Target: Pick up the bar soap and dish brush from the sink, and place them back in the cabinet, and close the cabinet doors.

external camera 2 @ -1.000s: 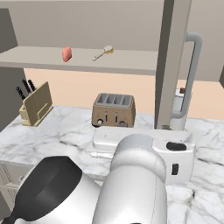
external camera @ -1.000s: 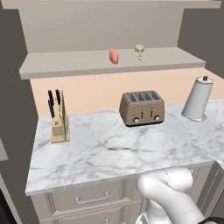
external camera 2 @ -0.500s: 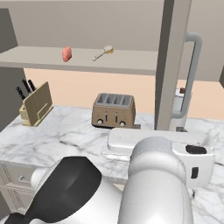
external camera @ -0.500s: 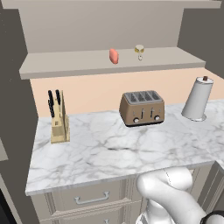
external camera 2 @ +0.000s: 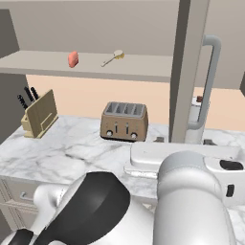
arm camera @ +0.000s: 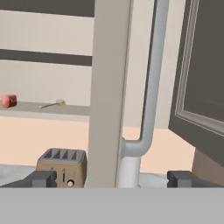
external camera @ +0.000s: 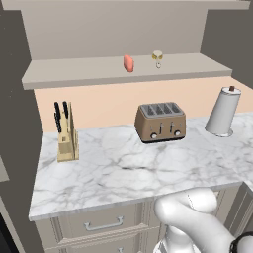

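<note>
Salmon-orange bar soap (external camera: 128,63), cream-headed dish brush (external camera 2: 113,58), greige cabinet (external camera: 74,76), bronze toaster (external camera: 160,121), white grey-veined marble counter (external camera: 123,170).

The small salmon-orange bar soap (external camera: 128,63) stands on edge on the plain greige cabinet shelf (external camera: 74,74), with the cream-headed, tan-handled dish brush (external camera 2: 113,58) lying just beside it. An open greige cabinet door (external camera 2: 187,67) shows edge-on with its silver bar handle (external camera 2: 207,81).

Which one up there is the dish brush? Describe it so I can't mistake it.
Look at the open cabinet shelf above the toaster. Two small things lie on it: the dish brush is the one with a thin tan handle and cream head, not the salmon-orange bar soap.
</note>
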You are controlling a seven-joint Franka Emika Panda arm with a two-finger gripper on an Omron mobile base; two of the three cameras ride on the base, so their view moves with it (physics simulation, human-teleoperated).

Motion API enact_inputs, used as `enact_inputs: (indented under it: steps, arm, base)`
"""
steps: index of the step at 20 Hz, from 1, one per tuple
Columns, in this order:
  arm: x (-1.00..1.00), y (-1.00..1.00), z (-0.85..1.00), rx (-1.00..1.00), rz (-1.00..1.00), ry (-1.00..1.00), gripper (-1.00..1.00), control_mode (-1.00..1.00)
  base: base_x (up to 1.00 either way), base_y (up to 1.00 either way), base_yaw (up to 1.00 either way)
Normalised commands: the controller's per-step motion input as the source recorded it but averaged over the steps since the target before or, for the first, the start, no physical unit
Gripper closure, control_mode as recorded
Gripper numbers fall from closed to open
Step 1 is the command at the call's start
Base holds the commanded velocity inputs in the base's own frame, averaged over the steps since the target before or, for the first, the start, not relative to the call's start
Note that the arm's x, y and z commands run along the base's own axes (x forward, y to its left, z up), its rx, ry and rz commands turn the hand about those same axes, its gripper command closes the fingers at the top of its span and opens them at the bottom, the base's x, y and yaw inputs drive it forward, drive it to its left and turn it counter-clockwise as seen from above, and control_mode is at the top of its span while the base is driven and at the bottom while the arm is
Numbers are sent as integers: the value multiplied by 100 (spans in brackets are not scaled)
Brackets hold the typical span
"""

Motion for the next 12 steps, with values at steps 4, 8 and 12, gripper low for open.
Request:
enact_inputs:
  steps: [4,8,12]
  arm:
    - [0,-17,-1,0,11,0,-100,-100]
    - [0,-21,0,0,11,0,-100,-100]
    - [0,-17,-3,0,11,0,-100,-100]
  base:
    - [0,0,0]
    - [0,0,0]
    - [0,0,0]
